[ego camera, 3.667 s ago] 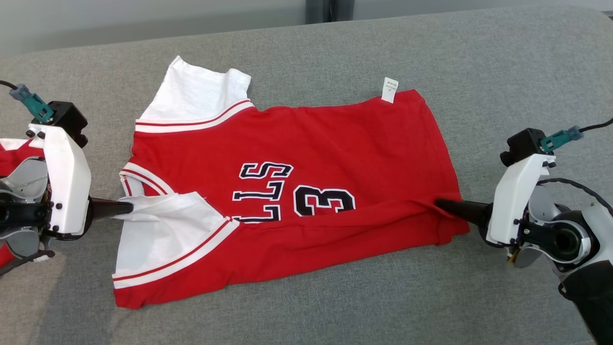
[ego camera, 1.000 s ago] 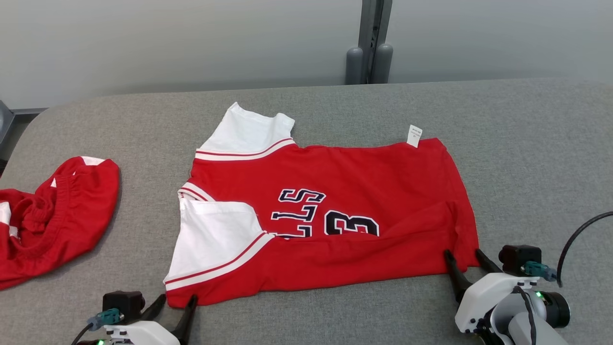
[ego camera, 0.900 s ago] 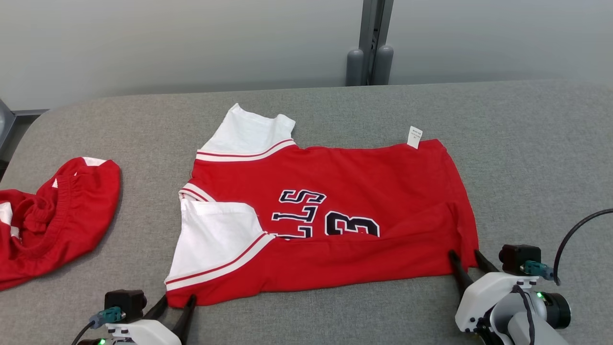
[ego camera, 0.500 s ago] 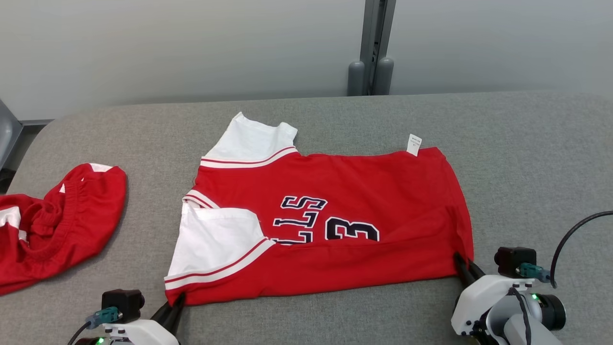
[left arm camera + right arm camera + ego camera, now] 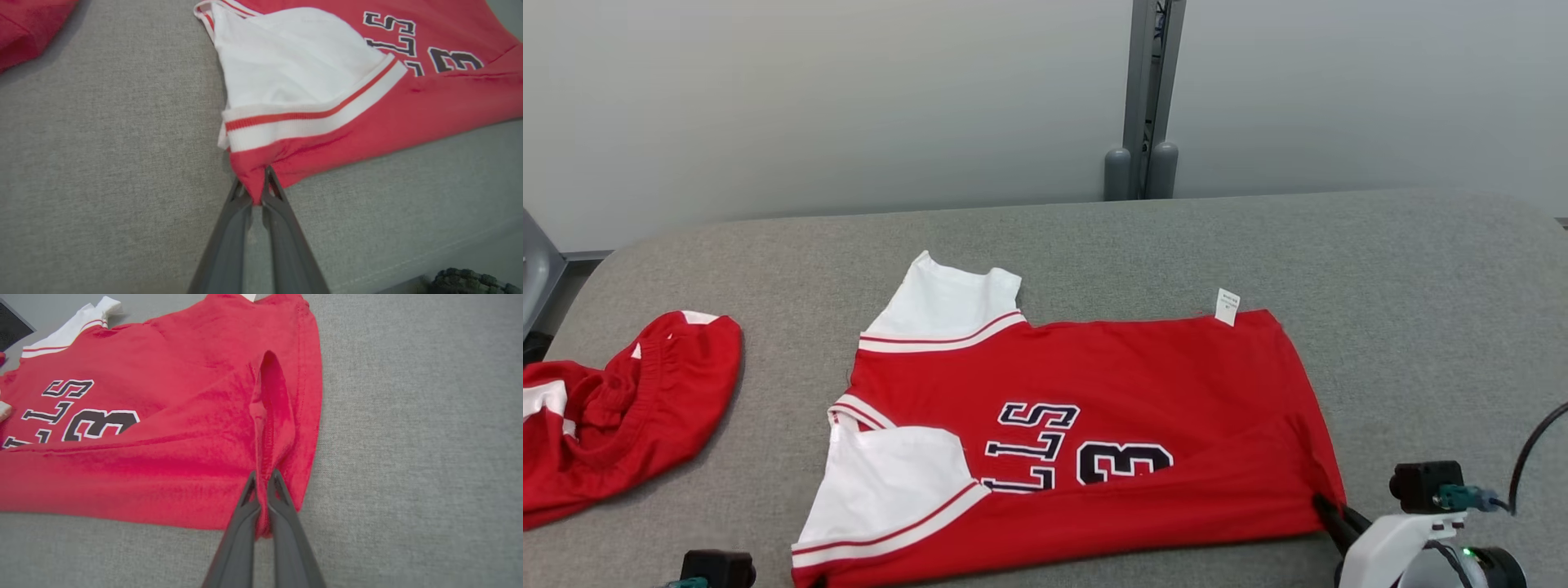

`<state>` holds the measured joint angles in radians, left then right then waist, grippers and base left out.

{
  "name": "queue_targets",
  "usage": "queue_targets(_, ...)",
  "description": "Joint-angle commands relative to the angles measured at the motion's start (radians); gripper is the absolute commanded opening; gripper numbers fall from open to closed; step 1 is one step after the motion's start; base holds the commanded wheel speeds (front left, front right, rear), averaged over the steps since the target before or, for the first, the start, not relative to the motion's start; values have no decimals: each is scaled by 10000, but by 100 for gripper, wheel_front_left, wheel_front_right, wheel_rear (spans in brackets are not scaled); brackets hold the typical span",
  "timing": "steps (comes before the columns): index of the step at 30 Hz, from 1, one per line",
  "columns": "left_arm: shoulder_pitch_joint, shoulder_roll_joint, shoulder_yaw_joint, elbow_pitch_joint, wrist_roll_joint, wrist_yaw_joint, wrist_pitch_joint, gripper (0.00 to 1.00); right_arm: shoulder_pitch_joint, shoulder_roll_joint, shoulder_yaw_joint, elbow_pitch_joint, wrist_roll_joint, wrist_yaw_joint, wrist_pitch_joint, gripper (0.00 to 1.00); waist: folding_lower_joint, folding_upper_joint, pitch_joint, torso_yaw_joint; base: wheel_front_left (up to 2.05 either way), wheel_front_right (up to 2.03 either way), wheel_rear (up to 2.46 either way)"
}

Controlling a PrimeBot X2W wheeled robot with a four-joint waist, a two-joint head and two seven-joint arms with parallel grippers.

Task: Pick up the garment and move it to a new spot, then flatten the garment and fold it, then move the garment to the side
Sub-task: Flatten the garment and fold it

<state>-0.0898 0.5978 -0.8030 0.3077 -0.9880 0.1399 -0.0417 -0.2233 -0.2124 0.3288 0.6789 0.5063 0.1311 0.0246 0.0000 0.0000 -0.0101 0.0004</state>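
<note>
1. The jersey corner covers the inner pads of my left hand, lower middle of the left wrist view.
2. Its hem likewise hides the pads of my right hand.
3. A fold cuts off the start of the lettering.
4. The print on the label is too small to read.
5. The other red garment runs off the left edge.

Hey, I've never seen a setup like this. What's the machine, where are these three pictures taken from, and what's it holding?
It is a two-armed robot folding clothes. The wide picture comes from a camera on its head, looking down at a grey padded surface. The other two come from wrist cameras, each looking along its own arm's tip. A red jersey with white sleeves lies spread out there, and red shorts lie crumpled to its left. The dark left fingers are shut on the jersey's near corner by the white sleeve; the right fingers are shut on its near hem corner.
</note>
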Motion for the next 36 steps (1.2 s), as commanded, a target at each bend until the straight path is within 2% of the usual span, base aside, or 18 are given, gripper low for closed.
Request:
queue_targets(1,207,227,11,-263,-95,153,116,0,364,-219,-111,-365,145,-6,287,0,0,0,-32,-35,0,0,0)
queue_targets(4,539,553,-27,-883,-202,403,443,0,1016,-458,-385,-1256,109,-6,982,0,0,0,-27,-60,0,0,0)
queue_targets(10,1017,954,-103,-1751,-389,816,979,0,2282,-219,-1282,-3088,-351,-4,2402,0,0,0,1,-150,0,0,0)
queue_targets(12,1064,990,-106,-1826,-402,864,991,0,2393,-153,-1405,-3310,-445,-4,2553,0,0,0,4,-156,0,0,0)
queue_targets(13,1083,1027,-120,-1888,-419,919,1042,12,2513,-71,-1522,-3503,-526,-4,2736,19,0,0,6,-162,0,0,0)
queue_targets(14,1080,1052,-129,-1937,-432,947,1113,74,2623,18,-1606,-3713,-618,-4,2886,48,0,0,4,-165,0,0,0)
queue_targets(15,1080,1069,-120,-2003,-415,989,1137,100,2708,98,-1724,-3916,-692,-4,3028,100,0,0,2,-166,0,0,0)
queue_targets(22,835,1550,103,-2604,-180,1381,1137,100,3190,354,-2573,-5368,-1095,-4,3767,100,0,0,-7,-177,0,0,0)
queue_targets(27,179,1957,520,-3224,135,1537,985,100,3087,546,-3480,-6616,-1357,-3,3661,100,0,0,91,-193,0,0,0)
queue_targets(32,-1129,2241,782,-3131,507,1132,1224,100,2126,885,-3883,-6907,-1720,-3,3172,100,0,0,561,-405,0,0,0)
queue_targets(36,-2457,2048,913,-2654,542,380,1520,100,1050,1069,-3800,-6231,-1866,-3,2859,100,0,0,1102,-601,0,0,0)
